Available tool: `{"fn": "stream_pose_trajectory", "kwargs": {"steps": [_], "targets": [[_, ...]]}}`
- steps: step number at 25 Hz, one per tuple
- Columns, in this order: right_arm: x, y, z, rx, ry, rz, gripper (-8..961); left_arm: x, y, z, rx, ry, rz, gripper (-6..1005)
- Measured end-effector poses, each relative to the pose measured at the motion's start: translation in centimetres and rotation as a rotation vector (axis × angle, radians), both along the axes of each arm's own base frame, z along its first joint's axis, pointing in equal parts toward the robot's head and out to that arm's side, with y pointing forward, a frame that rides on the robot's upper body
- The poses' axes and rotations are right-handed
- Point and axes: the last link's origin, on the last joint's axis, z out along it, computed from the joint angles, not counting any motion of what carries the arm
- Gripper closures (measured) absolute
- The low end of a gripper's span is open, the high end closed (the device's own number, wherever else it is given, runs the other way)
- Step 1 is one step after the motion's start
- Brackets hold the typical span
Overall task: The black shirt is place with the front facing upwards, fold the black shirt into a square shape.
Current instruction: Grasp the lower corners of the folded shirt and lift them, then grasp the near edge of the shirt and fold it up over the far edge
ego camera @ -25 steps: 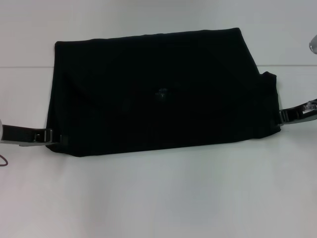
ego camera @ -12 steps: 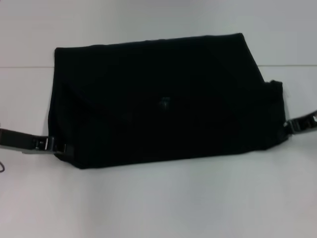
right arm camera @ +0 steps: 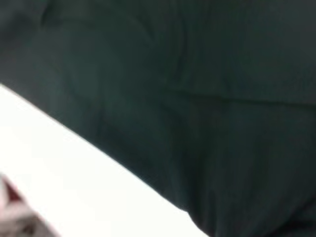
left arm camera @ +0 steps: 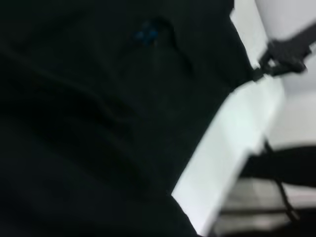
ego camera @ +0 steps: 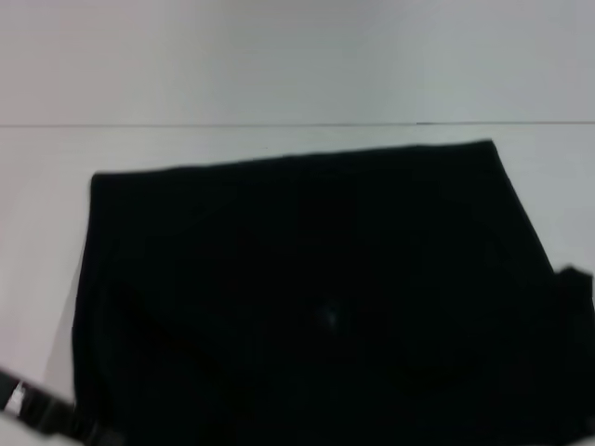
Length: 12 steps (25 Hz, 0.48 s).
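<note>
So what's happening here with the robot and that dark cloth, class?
The robot is part way through folding the black shirt, which lies as a wide folded block on the white table. The left gripper is at the shirt's near left corner. In the left wrist view the right gripper sits at the opposite edge. The shirt's small blue label shows on top. It is not yet a square.

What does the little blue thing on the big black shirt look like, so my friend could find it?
Look at the white table and the black shirt spread wide across it. Near the shirt's middle sits the small neck label. It is the only blue speck on all that plain black cloth.
</note>
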Motion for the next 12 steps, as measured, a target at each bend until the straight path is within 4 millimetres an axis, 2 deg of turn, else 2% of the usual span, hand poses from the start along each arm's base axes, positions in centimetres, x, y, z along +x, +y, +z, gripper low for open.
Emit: {"fn": "stream_pose_trajectory", "kwargs": {"steps": [2,5,8,12], "targets": [[0.1,-1.4,-0.7,-0.083,0.023,0.009,933,-0.2,-1.4,-0.1,-0.086,0.003,0.011,946],[0.3,-2.3,-1.5,-0.122,0.039,0.011,934,-0.5,-1.9,-0.2,-0.096,0.004,0.03,946],[0.1,-2.2,-1.7,-0.095,0.075,0.009,936,-0.3,-1.0,0.4,-0.017,-0.034,0.035,945],[-0.7,-0.4,-0.9,0.025,0.154,-0.001,938,0.2,1.2,1.6,0.128,-0.068,0.046,945]]}}
